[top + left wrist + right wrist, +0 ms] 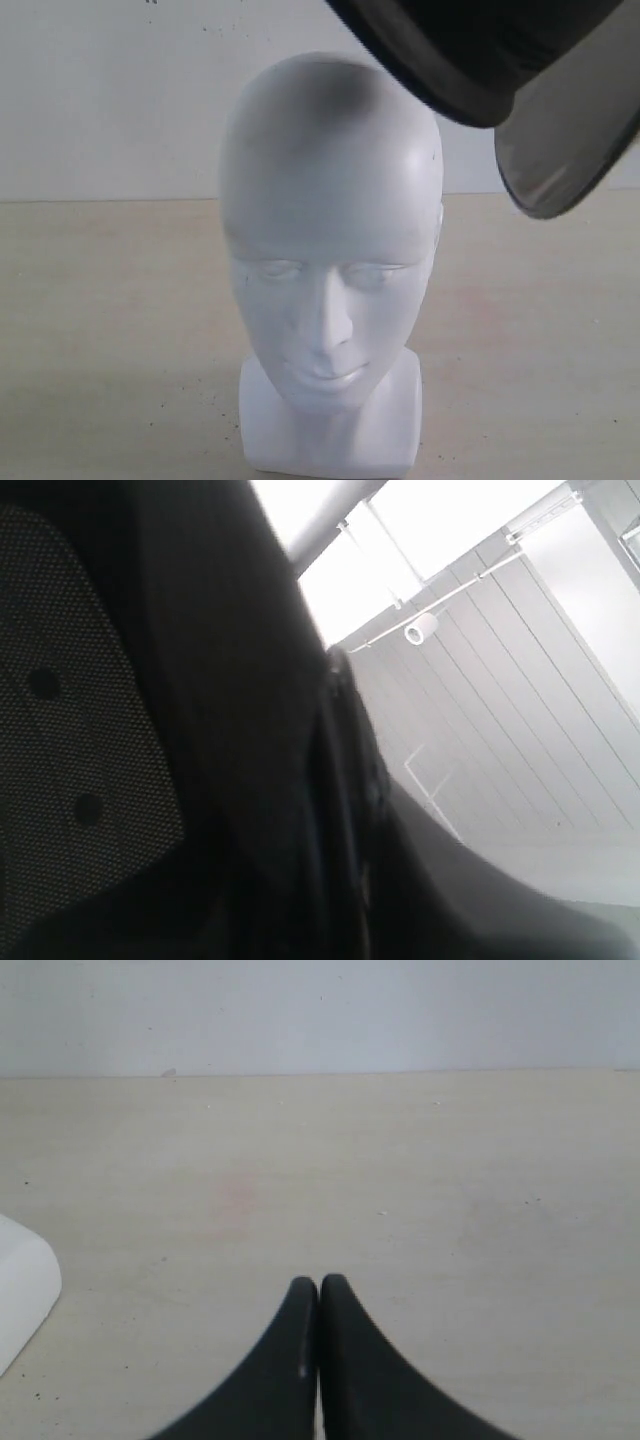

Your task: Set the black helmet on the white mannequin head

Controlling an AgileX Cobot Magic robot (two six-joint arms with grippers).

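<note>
The white mannequin head point(330, 220) stands upright on its squarish base in the middle of the exterior view, facing the camera. The black helmet point(480, 50) hangs in the air above and to the right of the crown, apart from it, its smoky visor point(570, 140) drooping at the right. Its mesh padded lining point(70, 730) and dark rim point(340, 780) fill the left wrist view; my left gripper's own fingers cannot be made out in that dark mass. My right gripper point(319, 1285) is shut on nothing, low over the table, with a corner of the head's base point(20, 1290) beside it.
The beige table point(100, 300) runs back to a plain white wall point(110, 90). In the left wrist view a panelled ceiling with rails and a small round lamp point(420, 630) shows past the helmet.
</note>
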